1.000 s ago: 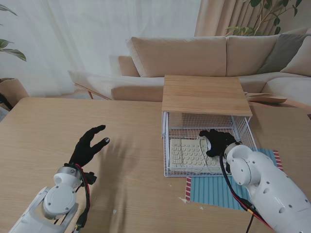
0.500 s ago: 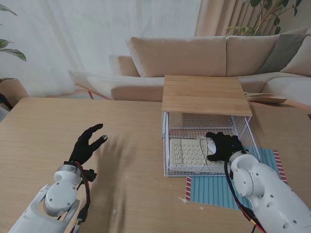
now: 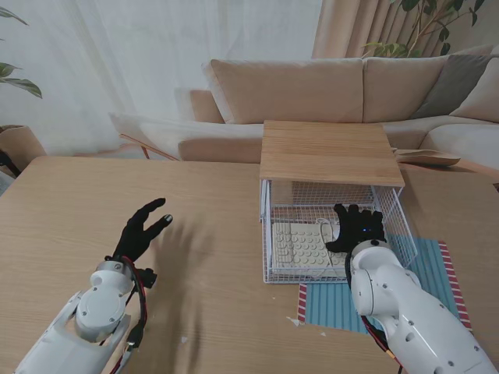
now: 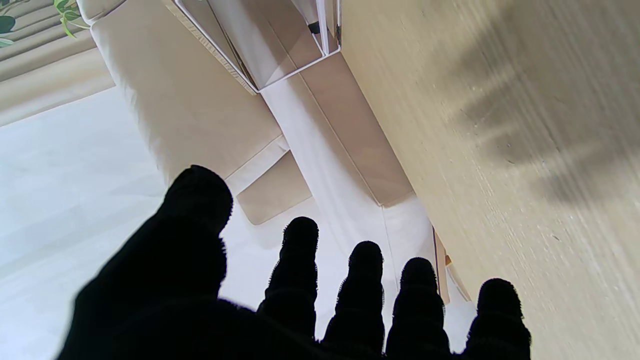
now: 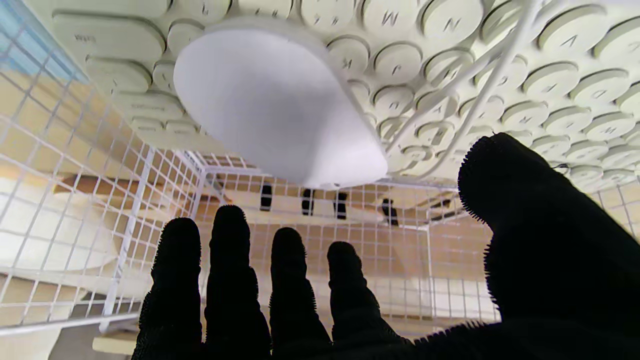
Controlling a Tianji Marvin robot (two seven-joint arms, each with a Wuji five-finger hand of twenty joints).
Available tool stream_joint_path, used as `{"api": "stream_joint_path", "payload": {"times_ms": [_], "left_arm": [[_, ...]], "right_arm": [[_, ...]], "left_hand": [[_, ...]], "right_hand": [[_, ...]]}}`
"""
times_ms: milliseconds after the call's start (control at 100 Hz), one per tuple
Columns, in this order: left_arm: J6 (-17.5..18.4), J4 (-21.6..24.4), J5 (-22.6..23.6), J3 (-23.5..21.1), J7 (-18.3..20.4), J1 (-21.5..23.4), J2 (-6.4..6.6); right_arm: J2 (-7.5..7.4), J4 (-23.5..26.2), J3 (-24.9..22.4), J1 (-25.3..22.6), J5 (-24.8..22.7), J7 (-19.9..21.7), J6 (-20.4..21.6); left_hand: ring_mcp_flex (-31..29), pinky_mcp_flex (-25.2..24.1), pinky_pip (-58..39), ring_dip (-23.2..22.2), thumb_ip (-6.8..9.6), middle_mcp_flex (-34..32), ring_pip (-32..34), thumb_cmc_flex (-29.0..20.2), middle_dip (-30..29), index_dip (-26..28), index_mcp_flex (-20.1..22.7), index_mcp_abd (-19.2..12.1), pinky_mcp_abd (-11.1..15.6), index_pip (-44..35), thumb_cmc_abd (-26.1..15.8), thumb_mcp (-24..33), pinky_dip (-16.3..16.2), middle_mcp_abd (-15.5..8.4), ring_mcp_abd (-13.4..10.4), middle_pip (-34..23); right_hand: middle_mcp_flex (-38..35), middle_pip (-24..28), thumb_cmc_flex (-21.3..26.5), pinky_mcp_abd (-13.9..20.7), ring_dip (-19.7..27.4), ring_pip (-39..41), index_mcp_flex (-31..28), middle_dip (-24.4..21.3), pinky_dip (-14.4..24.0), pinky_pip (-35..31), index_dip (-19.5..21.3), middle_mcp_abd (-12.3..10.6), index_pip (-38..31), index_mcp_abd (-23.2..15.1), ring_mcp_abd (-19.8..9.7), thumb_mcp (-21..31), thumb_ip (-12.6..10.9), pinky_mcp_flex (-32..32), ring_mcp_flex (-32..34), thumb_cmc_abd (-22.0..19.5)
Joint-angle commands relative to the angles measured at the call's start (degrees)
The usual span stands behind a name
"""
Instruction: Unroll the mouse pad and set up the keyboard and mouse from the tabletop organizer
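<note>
Your right robot hand [image 3: 357, 227], fingers now spread and holding nothing, has shifted deeper into the organizer [image 3: 331, 234], hovering over the mouse [image 5: 275, 105] on the keyboard [image 3: 302, 246]; your left robot hand [image 3: 140, 231] stays open, idle.

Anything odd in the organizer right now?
Yes: the mouse sits on top of the keyboard keys inside the organizer, its cable trailing across them. Right hand hovers open over it.
</note>
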State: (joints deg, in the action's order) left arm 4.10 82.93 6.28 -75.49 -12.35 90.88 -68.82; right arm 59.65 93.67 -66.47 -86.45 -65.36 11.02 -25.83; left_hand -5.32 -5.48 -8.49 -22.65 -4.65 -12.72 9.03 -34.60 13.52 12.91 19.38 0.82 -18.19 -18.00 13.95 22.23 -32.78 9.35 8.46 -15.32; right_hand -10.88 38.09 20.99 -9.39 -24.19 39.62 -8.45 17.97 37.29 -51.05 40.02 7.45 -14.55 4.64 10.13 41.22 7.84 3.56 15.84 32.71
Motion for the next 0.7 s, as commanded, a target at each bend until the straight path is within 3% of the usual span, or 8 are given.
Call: {"api": "stream_joint_path", "payload": {"times_ms": [0,110,220,340,500,690], "left_arm": [[-0.06,0.34,-0.03,0.16,1.27,0.22,-0.35],[0.08,0.86,-0.40,0.03,1.25,0.51,-0.37],[0.23,1.09,-0.26,0.05,1.26,0.60,-0.34],[0.16,0.86,-0.39,0.10,1.31,0.46,-0.36],[0.19,0.56,-0.42,-0.04,1.18,0.27,-0.40],[0.06,0.42,-0.36,-0.14,1.07,0.13,-0.43]], "right_arm": [[0.71,-0.36,0.96,0.80,0.70,0.50,-1.37],[0.77,-1.14,2.46,1.91,1.49,1.01,-4.84],[0.71,-1.46,2.30,2.23,3.32,1.97,-6.06],[0.68,-1.65,-0.52,0.92,5.15,1.25,-1.75],[-0.11,-0.95,-4.12,-0.62,3.83,5.99,4.19],[-0.42,-2.45,-5.32,-0.28,3.16,6.89,6.90]], "left_hand": [[2.18,-0.69,1.51,-1.23,1.74,1.28,-0.71,-0.08,-0.04,-0.07,-0.59,-0.15,0.03,0.18,0.99,1.27,-0.91,-1.58,-0.08,-0.11],[2.06,-0.66,1.46,-1.35,1.77,1.20,-0.56,-0.16,0.05,-0.08,-0.60,0.18,0.02,0.19,1.04,1.36,-0.93,-1.56,-0.01,-0.27],[2.01,-0.67,1.30,-1.43,1.79,1.18,-0.41,-0.11,0.14,-0.10,-0.65,0.24,-0.02,0.24,1.07,1.41,-1.10,-1.56,0.01,-0.44],[2.05,-0.74,1.22,-1.45,1.83,1.21,-0.36,-0.18,0.19,-0.11,-0.67,0.25,-0.05,0.25,1.18,1.52,-1.22,-1.57,0.01,-0.52],[2.03,-0.76,1.17,-1.46,1.88,1.21,-0.30,-0.17,0.22,-0.10,-0.62,0.23,-0.04,0.22,1.49,1.71,-1.31,-1.51,0.06,-0.58],[2.03,-0.78,1.14,-1.45,1.96,1.21,-0.29,-0.26,0.27,-0.08,-0.64,0.23,-0.06,0.20,1.75,2.02,-1.40,-1.56,0.06,-0.64]], "right_hand": [[1.40,1.66,-1.81,-0.28,0.81,-1.19,-0.54,0.81,0.22,1.67,-0.95,2.28,-0.10,3.43,1.95,-0.94,-2.18,-0.22,-0.73,-0.54],[1.36,2.59,-2.62,-0.35,1.08,-1.62,-2.18,1.14,-0.23,2.07,-1.40,3.85,-0.51,7.83,2.27,-1.57,-2.16,0.15,-0.62,-0.76],[1.52,1.34,-2.56,0.50,1.80,-3.05,-1.99,0.35,-1.57,3.05,-2.55,4.20,-0.49,8.03,1.38,-2.15,-2.19,-0.35,-1.40,-1.05],[1.42,-1.84,-1.60,3.20,2.58,-4.77,-1.05,-1.00,-2.31,4.29,-2.96,2.23,-0.78,5.09,-1.32,-2.23,-2.23,-3.05,-4.21,-0.85],[1.26,-5.05,-0.67,5.26,4.10,-7.71,0.15,-2.10,-3.27,6.41,-3.02,1.59,-0.84,3.95,-3.19,-1.03,-2.16,-3.52,-5.59,-0.32],[1.11,-6.52,0.27,6.02,4.32,-8.12,0.61,-2.59,-3.43,7.00,-2.79,1.33,-0.94,3.86,-3.81,0.78,-2.15,-3.55,-5.78,0.85]]}}
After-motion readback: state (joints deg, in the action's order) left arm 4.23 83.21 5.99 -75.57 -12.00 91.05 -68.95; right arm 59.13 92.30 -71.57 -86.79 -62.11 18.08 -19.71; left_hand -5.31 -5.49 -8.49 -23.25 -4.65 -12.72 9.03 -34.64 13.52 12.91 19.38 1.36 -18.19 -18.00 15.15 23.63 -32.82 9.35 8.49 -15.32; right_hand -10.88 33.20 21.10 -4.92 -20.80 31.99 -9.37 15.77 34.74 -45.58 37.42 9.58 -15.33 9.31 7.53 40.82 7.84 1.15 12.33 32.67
